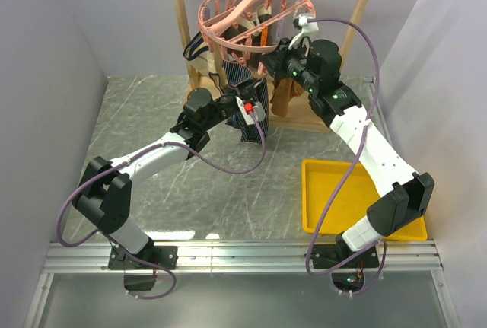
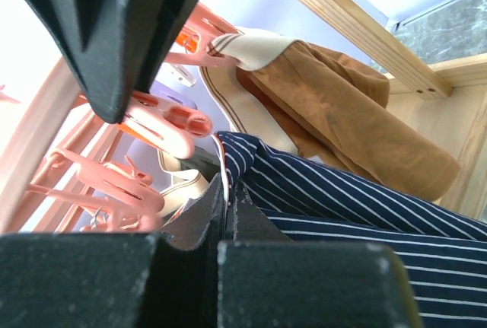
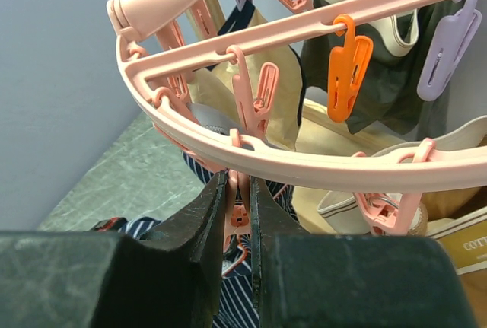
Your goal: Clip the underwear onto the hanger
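L gripper [image 2: 226,199] clamped on underwear [image 2: 342,206] edge, holding it up just under hanger [image 3: 304,167] ring. R gripper [image 3: 237,210] pinches a pink peg [image 3: 240,219] below ring, prob. to open it. Next: feed fabric edge into peg mouth, then R lets go.

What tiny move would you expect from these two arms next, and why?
Probably the left pincer lifts the edge of the underwear into the pink peg. It grips the fabric just below the hanger, while the right pincer squeezes that peg, seemingly to open it.
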### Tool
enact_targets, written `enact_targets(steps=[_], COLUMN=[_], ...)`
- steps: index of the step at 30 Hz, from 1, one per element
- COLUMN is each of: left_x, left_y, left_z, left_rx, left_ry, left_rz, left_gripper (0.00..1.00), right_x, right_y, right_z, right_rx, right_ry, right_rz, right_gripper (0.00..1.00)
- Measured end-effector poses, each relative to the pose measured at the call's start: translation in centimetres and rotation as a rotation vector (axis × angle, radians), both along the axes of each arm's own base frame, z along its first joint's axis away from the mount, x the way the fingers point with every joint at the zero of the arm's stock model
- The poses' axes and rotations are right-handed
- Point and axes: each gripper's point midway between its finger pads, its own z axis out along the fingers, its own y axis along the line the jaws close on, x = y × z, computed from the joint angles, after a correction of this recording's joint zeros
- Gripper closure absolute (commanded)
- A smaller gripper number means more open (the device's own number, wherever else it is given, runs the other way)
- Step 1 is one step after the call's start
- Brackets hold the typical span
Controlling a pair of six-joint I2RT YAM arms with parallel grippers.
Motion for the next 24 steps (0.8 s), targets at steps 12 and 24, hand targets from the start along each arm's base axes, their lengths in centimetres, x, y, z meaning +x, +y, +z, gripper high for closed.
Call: enact_targets(steps=[12, 24], left_x=[0.0, 0.5], left_y=[0.1, -0.1], left_z=[1.0, 1.5], left_rx=[-0.012, -0.014], left_ry=[-0.044, -0.086], left_rz=[0.008, 0.015], left_gripper=[1.00, 1.00], right_x=[0.3, 0.6], right_y=[-0.4, -0.2], right_z=[-0.3, -0.9], right_rx=[-0.042, -0.072], right_ry=[-0.017, -0.020], right_rz=[-0.035, -0.048], right_gripper=[1.00, 1.00])
